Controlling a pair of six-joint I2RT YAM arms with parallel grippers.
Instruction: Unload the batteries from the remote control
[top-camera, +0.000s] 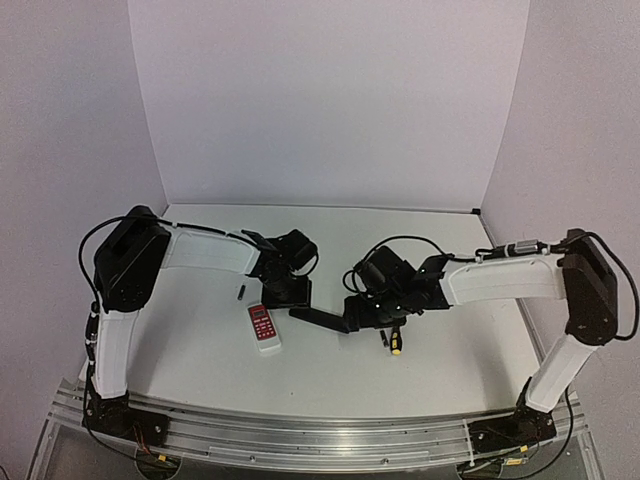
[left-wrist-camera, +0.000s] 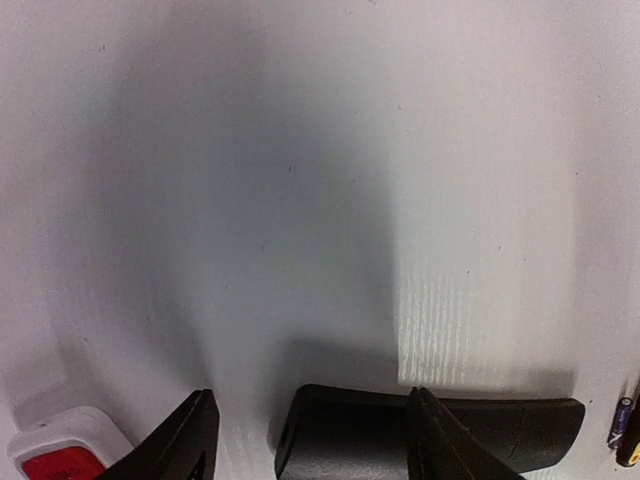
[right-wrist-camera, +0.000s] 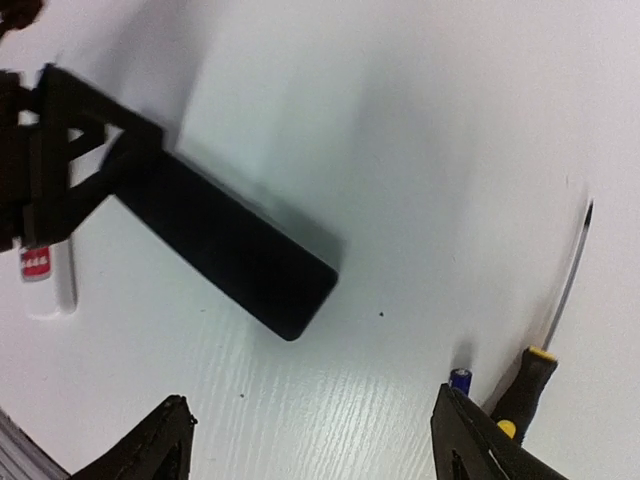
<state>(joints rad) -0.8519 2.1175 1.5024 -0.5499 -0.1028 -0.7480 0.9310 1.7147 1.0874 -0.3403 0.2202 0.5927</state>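
**Unloading, release stage (judged).** Both arms stand open over the counter (top-camera: 470, 340) and the remote lies free. You appear to be between grasps, not mid-extraction.

- **Far left:** a small dark piece (top-camera: 241, 292) lies alone on the counter. You cannot tell whether it is a cell or a cover.
- **Next right:** the white remote (top-camera: 264, 328) with its red panel lies close to the left arm and plays no part.
- **Left arm:** the left gripper (left-wrist-camera: 310, 400) hangs low at the left end of the remote control (right-wrist-camera: 230, 245). Its fingers (left-wrist-camera: 190, 440) stand moderately apart and closed on nothing, and the remote's end shows in the gap between them in the wrist view. You cannot tell whether a pad touches the casing.
- **Middle:** the remote control lies flat on the counter, running from the left gripper toward the right one.
- **Right arm:** the right gripper (right-wrist-camera: 310, 395) hovers near the remote's right end. Its fingers (right-wrist-camera: 480, 440) are spread wide, empty, and touch nothing.
- **Just right of it:** one of the batteries (right-wrist-camera: 460, 379) lies on the counter beside the yellow-and-black screwdriver (right-wrist-camera: 528, 385).

**Next move:** the compartment is not visible, so first confirm whether a cell remains inside. If one does, the move likely calls for pinning the casing with one arm and working the cell out with the other.
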